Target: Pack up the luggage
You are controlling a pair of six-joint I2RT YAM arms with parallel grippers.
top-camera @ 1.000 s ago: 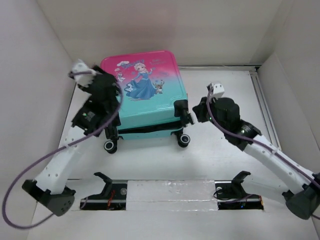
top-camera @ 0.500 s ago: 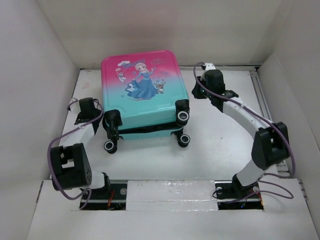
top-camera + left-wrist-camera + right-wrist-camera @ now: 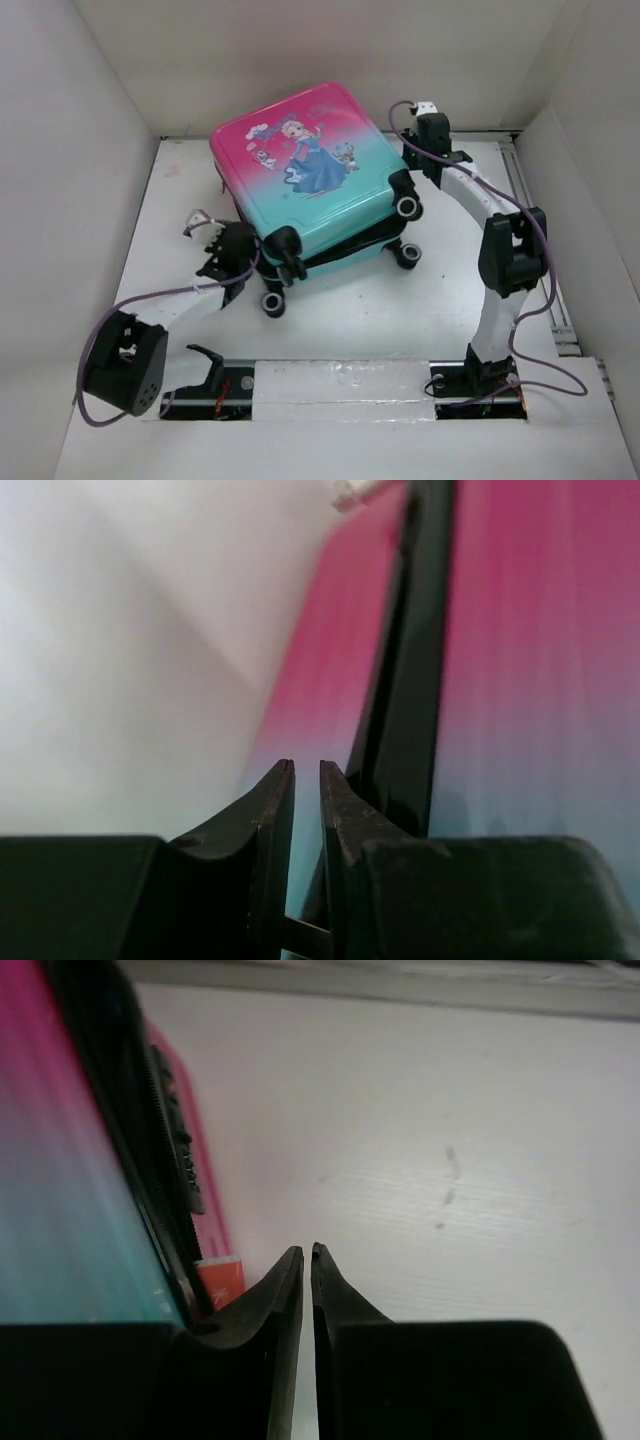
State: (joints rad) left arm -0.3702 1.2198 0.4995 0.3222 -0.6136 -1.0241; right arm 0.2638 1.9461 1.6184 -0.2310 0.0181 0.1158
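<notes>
The luggage [image 3: 310, 180] lies flat and closed on the white table [image 3: 450, 290], princess print up, wheels toward me, turned at an angle. My left gripper [image 3: 238, 258] is low beside its near left corner. In the left wrist view the left gripper [image 3: 307, 765] is shut and empty, with the luggage shell [image 3: 530, 680] and black zipper [image 3: 410, 680] right in front of it. My right gripper [image 3: 428, 140] is by the luggage's far right side. In the right wrist view it [image 3: 307, 1250] is shut and empty, the luggage [image 3: 60, 1180] just to its left.
White walls [image 3: 90, 150] close in the table at the left, back and right. A small orange-red tag [image 3: 215, 1280] sits at the luggage's edge beside the right fingers. The right arm's elbow [image 3: 510, 250] stands right of the wheels.
The luggage has swung round and shifted right, its wheel end now nearer the right. The left gripper moved down and right to the near left corner. The right gripper moved back and down.
</notes>
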